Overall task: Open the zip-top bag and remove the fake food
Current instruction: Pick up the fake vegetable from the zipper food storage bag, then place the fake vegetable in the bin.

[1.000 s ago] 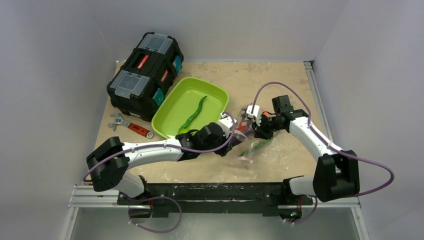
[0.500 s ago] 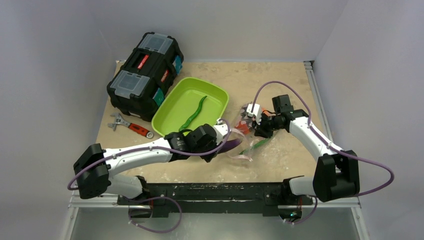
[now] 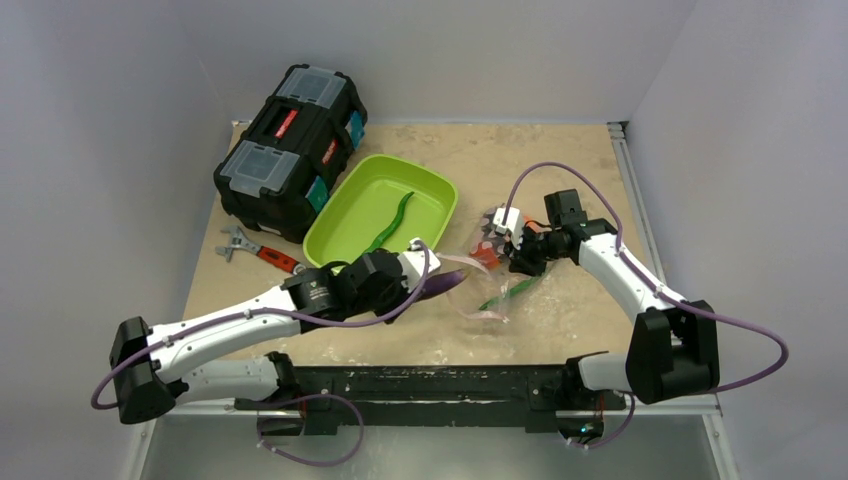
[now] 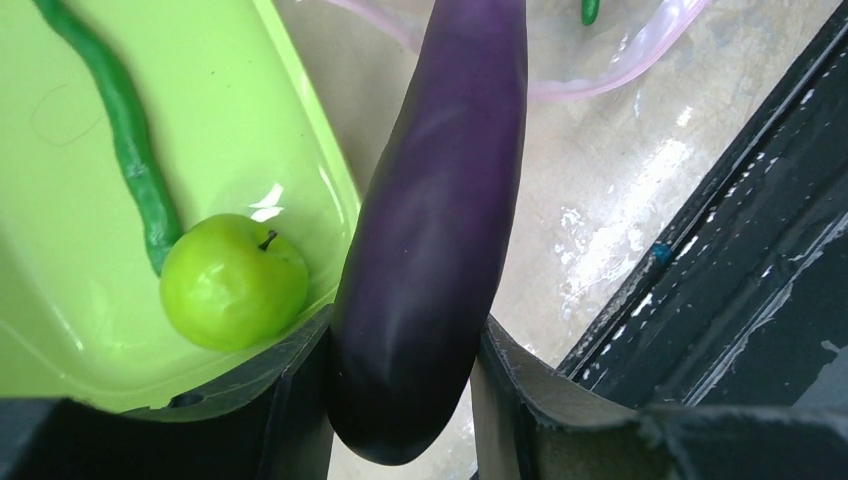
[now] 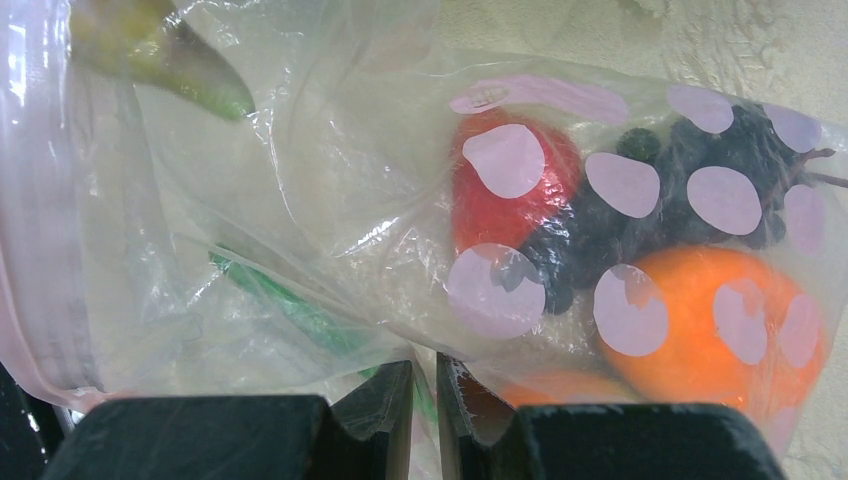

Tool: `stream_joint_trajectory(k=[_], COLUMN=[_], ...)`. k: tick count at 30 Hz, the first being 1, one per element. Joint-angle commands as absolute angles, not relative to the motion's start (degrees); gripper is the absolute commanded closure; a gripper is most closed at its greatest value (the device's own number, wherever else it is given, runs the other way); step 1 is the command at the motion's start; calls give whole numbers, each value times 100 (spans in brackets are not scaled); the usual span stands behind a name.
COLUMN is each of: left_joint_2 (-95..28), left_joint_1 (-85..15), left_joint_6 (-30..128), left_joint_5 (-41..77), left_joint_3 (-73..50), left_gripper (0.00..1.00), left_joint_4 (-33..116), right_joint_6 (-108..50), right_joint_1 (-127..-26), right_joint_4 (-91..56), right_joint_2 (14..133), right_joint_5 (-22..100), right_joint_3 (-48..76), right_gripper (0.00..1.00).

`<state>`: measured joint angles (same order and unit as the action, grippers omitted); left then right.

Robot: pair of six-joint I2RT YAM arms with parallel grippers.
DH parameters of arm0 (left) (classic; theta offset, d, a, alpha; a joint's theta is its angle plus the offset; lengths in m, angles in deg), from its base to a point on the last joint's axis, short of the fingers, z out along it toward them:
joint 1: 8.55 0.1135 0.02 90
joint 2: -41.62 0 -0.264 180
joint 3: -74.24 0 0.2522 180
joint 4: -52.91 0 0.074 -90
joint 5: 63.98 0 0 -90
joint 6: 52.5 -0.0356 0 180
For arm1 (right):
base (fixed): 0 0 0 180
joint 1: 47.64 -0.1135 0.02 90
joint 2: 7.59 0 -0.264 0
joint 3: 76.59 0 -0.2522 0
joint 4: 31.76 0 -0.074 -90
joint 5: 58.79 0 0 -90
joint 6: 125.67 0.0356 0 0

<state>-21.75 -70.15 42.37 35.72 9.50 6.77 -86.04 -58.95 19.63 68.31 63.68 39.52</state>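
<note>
My left gripper (image 3: pixel 425 275) is shut on a long purple eggplant (image 4: pixel 440 210) and holds it just right of the lime-green tray (image 3: pixel 345 230), its tip still in the bag mouth. The tray holds a long green pod (image 3: pixel 390 226) and a green apple (image 4: pixel 233 282). My right gripper (image 3: pixel 515 255) is shut on a fold of the clear zip-top bag (image 5: pixel 330 180) with pink dots and a pale pink zip strip (image 5: pixel 40 220). Inside the bag I see a red pepper (image 5: pixel 520 185), dark grapes, an orange fruit (image 5: pixel 715 320) and a green pod (image 5: pixel 290 300).
A black toolbox (image 3: pixel 290 150) stands at the back left next to the tray. A red-handled wrench (image 3: pixel 262 252) lies on the table left of the tray. The table's black front rail (image 4: pixel 720 300) is close under the left gripper.
My left gripper has drawn the eggplant most of the way out of the bag and moved left toward the tray. The right gripper has held the bag in place.
</note>
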Motion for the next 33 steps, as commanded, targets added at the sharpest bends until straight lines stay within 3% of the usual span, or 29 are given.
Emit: stream_joint_trajectory(k=[1,16,28,33], left_joint_2=[-1758,-661,-93,-310], left_joint_1=[-7007,-7007,-6964,-6455], left_joint_6=[3997,4077,4699,5317], left_joint_5=[4076,5349,6036,6030], left_joint_3=[954,1282,1942,1987], left_gripper=[100,100,100,100], left_joint_4=[250,-204,696,979], right_joint_6=[-8611,-8627,-8629,-8629], right_joint_1=[-5889,-5878,-5875,-5875], right_joint_4=[1817,1812,1830,1839], right_joint_2=[6839,6853,6872,6877], right_joint_5=[6397,6396,6380,6382], right_joint_3=[3910,3907,3916,3903], right_gripper=[87,87,87,87])
